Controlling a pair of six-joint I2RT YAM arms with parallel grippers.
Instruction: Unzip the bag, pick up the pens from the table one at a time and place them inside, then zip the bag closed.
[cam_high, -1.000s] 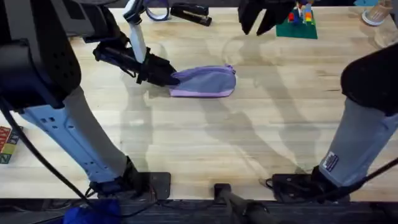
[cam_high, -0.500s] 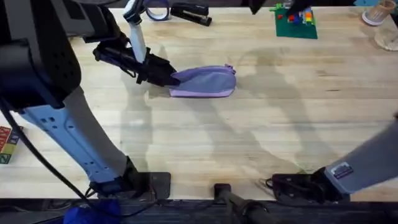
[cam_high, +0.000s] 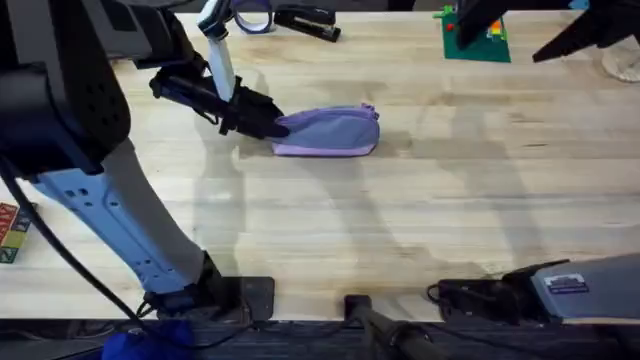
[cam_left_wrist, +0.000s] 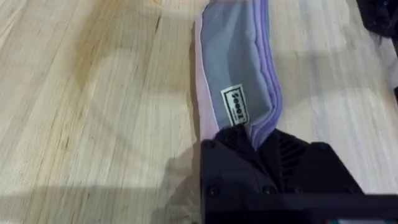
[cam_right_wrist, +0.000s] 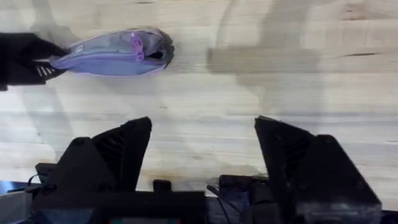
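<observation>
Bag (cam_high: 328, 132) lies flat on table (cam_high: 420, 220), left gripper (cam_high: 268, 124) clamped on the bag's end nearest the left arm, right gripper (cam_right_wrist: 202, 146) spread wide and empty, raised well clear of the bag.

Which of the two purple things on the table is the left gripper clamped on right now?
The bag, the oblong lavender pouch mid-table; the left gripper pinches its end. The purple tape ring sits untouched at the far edge beside the black stapler.
</observation>
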